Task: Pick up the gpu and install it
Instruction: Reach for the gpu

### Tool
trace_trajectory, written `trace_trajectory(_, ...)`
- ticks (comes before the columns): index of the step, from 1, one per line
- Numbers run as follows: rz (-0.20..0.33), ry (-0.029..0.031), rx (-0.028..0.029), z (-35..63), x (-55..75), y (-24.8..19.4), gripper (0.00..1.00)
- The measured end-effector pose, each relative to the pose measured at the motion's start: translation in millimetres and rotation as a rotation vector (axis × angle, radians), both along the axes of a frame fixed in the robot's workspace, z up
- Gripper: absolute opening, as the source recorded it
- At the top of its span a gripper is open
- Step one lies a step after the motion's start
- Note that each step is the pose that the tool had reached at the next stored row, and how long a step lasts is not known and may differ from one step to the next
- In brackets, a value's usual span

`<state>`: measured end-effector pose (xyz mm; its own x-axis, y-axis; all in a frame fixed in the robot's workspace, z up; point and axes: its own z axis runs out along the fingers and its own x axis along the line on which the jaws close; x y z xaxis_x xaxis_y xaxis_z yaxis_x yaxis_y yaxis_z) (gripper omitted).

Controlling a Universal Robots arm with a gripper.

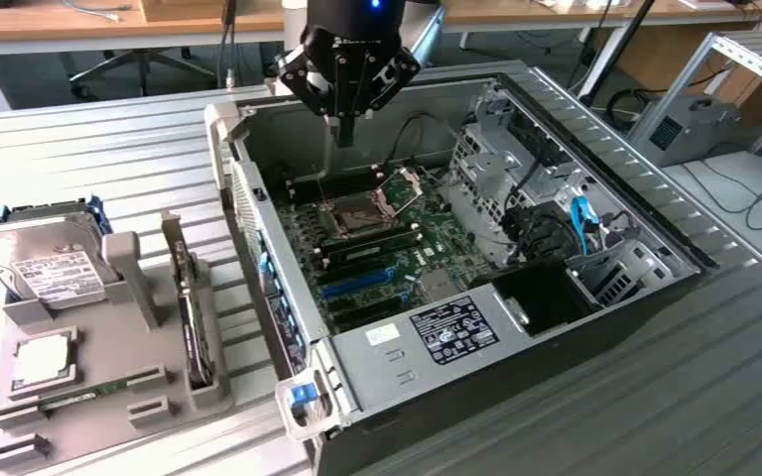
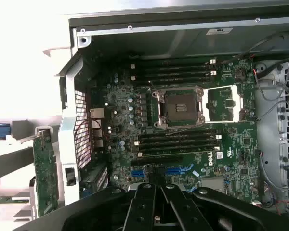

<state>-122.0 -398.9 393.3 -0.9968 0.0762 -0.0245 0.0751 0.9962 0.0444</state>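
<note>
Gripper [image 1: 344, 131] is closed and empty, hanging over the open PC case [image 1: 408, 387], above its motherboard [image 1: 384, 243]. GPU [image 1: 193, 322] stands on edge in the grey holder [image 1: 116, 402] just beside the case. Its long axis seems approx. parallel to the case's vented wall.

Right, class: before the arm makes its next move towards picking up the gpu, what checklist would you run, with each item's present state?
1. gpu standing on edge in the grey holder: ok.
2. Gripper empty: ok.
3. Gripper open for a grasp: not ok, shut.
4. Gripper above the gpu: not ok, it hangs over the open computer case.
5. Blue expansion slots free of cards: ok.
6. Which way the gpu's connector edge faces: cannot tell.
</note>
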Motion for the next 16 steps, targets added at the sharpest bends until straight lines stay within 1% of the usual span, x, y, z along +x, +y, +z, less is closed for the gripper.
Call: trace_trajectory(16, 0.0, 0.0, 0.0, 0.0, -7.6, 0.0, 0.11)
